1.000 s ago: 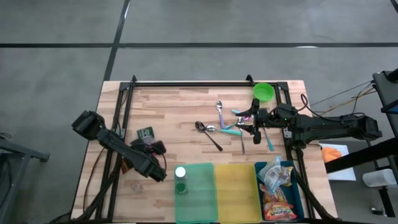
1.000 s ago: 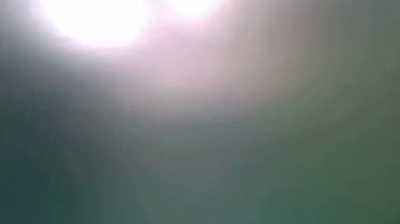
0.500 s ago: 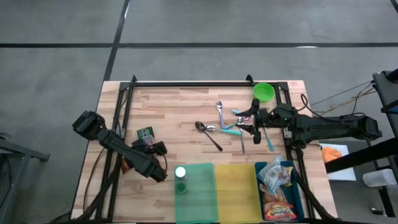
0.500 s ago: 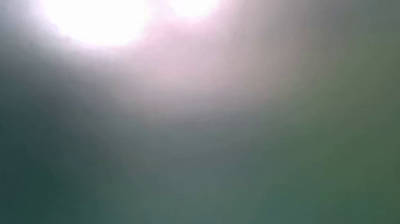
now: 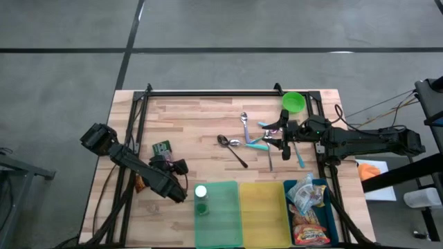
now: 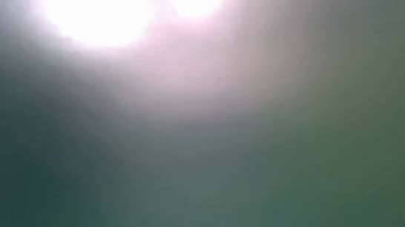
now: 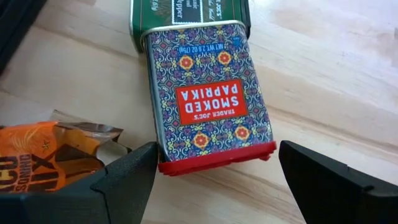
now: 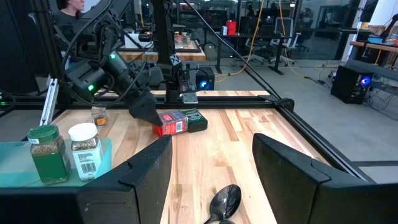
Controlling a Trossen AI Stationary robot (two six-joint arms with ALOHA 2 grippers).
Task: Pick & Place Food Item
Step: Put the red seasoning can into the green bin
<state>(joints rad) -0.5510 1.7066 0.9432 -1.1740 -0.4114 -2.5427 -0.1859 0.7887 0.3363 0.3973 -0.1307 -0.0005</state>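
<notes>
- Left gripper (image 7: 211, 180): jaws spread wide to either side of the smoked paprika tin (image 7: 208, 106), not yet gripping it.
- Smoked paprika tin: lies flat on the table's (image 5: 201, 117) left part, touching a green tin (image 7: 186, 14) beyond. Judged rigid, light, slick; grasp across its long sides.
- Right gripper (image 5: 279, 136): open, over cutlery.

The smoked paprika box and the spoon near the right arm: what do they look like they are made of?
The smoked paprika box looks like printed metal tin: glossy patterned face, rolled edges, with a red rim that may be plastic. The spoon looks like polished steel: its dark bowl mirrors the room. Both are judged by sheen alone.
</notes>
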